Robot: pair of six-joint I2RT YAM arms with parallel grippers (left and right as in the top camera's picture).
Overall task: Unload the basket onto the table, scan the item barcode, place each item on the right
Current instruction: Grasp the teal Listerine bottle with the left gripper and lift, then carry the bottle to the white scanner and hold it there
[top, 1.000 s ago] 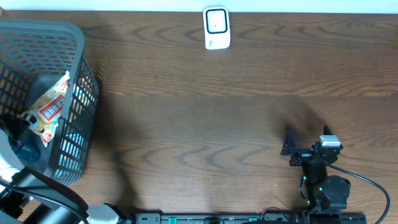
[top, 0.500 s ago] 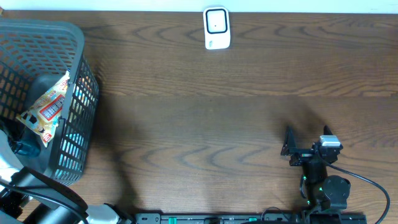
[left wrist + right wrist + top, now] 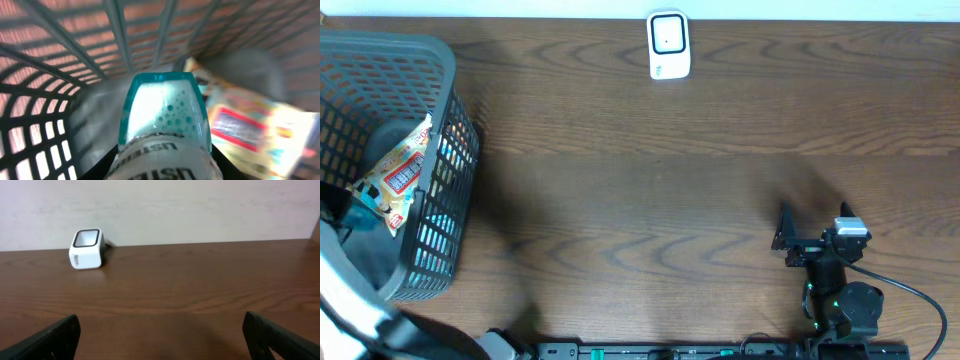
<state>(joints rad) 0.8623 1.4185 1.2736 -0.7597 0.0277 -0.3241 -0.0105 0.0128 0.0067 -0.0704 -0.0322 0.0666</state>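
Check your left gripper [image 3: 165, 172]: its jaws clamp the teal bottle [image 3: 162, 115] inside the grey basket [image 3: 445, 70] at the table's 9 o'clock, with a snack packet [image 3: 245, 125] just beside it at 3 o'clock. Your right gripper [image 3: 162, 330] stands wide and holds nothing. The white scanner [image 3: 86, 249] sits at the table's 12 o'clock.

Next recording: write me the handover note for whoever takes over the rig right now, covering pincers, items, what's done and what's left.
Left pincer: closed on the teal bottle, down inside the basket, next to the snack packet.
Right pincer: open, empty, well above the table, facing the white scanner at the far edge.
Done: bottle gripped.
Left: lift it out of the basket, carry it to the scanner, present its barcode, which is not visible now.
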